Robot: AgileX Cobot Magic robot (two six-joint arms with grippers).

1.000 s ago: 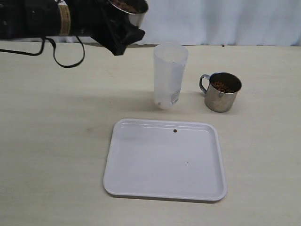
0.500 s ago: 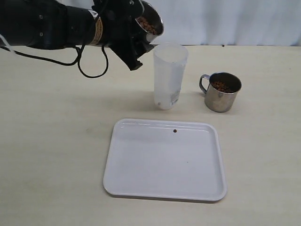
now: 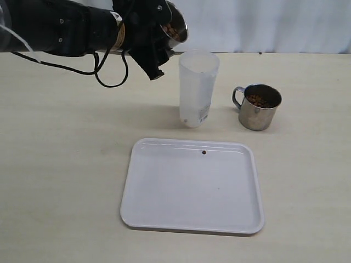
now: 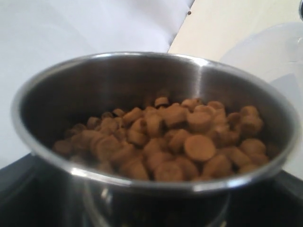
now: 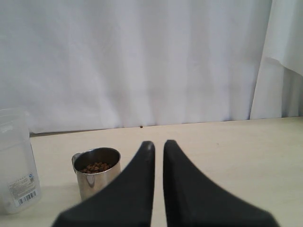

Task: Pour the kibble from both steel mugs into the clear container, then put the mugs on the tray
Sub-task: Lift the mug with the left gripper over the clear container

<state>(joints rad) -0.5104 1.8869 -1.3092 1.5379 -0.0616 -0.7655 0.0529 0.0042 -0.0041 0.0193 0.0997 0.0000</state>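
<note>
Beside the clear container [image 3: 198, 87] rim, the left claw [image 3: 162, 43], spread wide, holds a tilted steel mug [image 3: 174, 26]; pouring likely needs more tilt.

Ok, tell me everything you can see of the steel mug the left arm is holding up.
The raised steel mug is a short, shiny stainless cylinder with a thin rim; its handle is hidden. The left gripper holds it in the air, tilted with its mouth toward the clear container, up beside that container's rim and apart from it. Brown kibble lies heaped against the mug's lower side. None is seen falling out.
</note>
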